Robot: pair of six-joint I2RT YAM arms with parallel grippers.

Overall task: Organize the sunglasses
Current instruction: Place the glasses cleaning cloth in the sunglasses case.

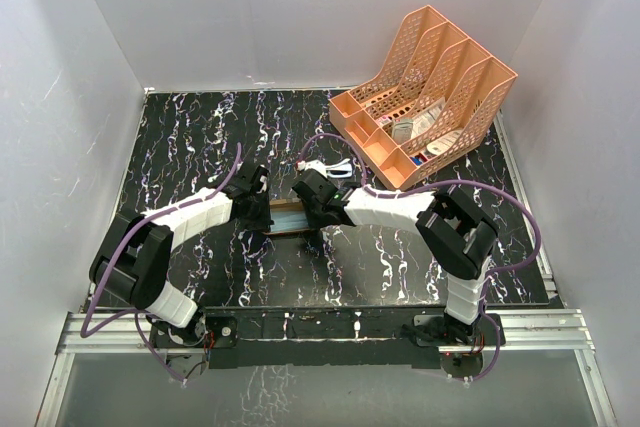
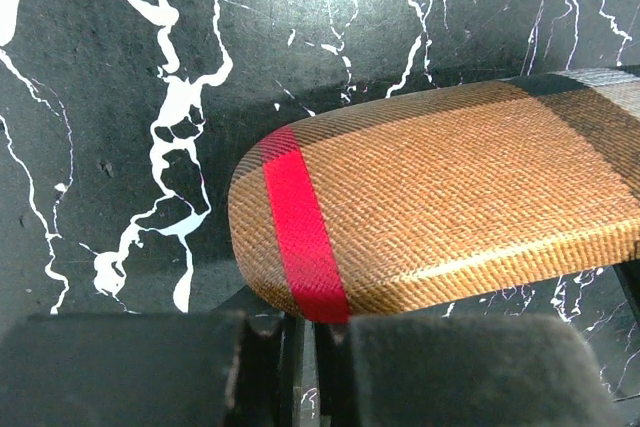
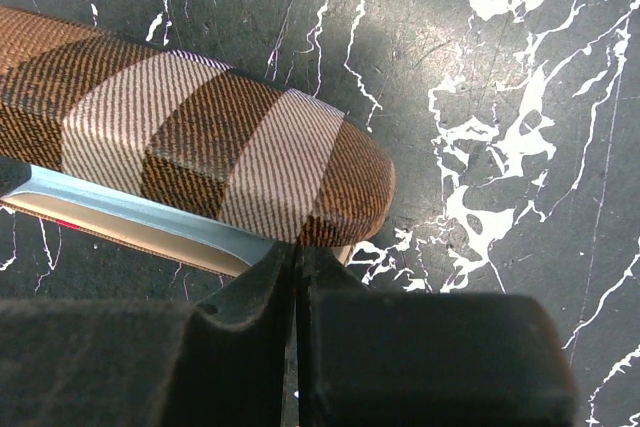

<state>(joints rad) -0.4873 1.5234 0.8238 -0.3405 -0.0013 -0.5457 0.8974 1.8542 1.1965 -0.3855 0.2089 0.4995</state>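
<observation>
Sunglasses (image 1: 338, 166) number one pair, alongside one plaid case (image 1: 289, 216) and one orange organizer (image 1: 432, 97).

one plaid case (image 2: 450, 197), one pair of sunglasses (image 1: 335, 166), one orange rack (image 1: 465, 137)

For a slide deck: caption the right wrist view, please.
Shut right tool at the rounded end of the brown plaid case on the black marbled table.

Small white-framed sunglasses (image 1: 335, 166) (bluish lenses)
</observation>
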